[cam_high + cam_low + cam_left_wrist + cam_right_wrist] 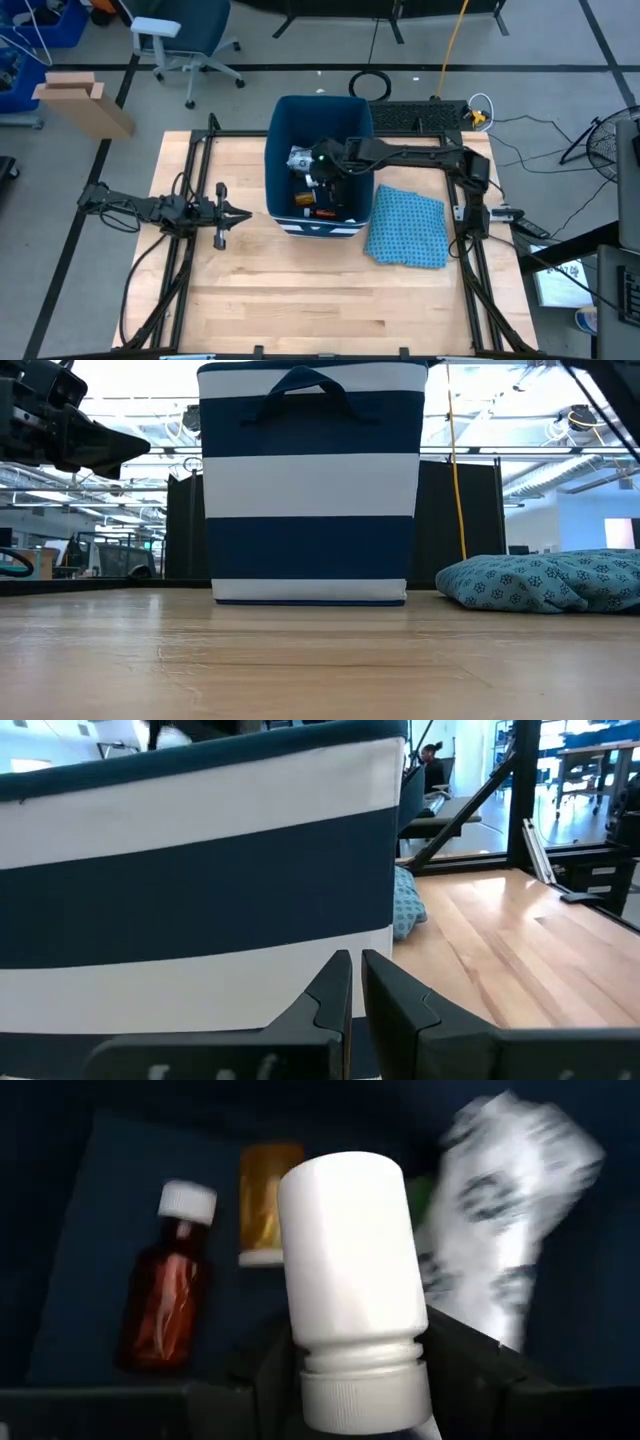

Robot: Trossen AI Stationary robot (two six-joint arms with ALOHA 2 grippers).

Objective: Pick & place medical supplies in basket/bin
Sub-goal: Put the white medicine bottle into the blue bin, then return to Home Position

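My right tool [355,1365] hangs inside the navy-and-white striped basket [282,130], reaching in from over its rim, and it is grasping a white plastic bottle [350,1270]. In my right wrist view the bottle fills the middle, its ribbed white cap towards the camera and its plain body pointing down into the basket, with one dark finger [262,1365] on each side of its neck. From above, the tool [322,172] sits over the middle of the basket, clear of the walls.

Below the bottle, on the dark basket floor, lie a brown glass-like bottle with a white cap [168,1290] and, just beside it, an orange pill bottle [266,1205] with its white cap end nearer me. They are apart, not touching. A white packet with dark speckles [505,1210] stands tilted against the far side; a sliver of green shows beside it, too hidden to name.

My left tool [222,213] waits well above the bench [300,300], just outside the basket's left wall, clenched with nothing between its fingers [335,995].

A folded blue patterned cloth [408,228] lies on the bench touching the basket's right side.
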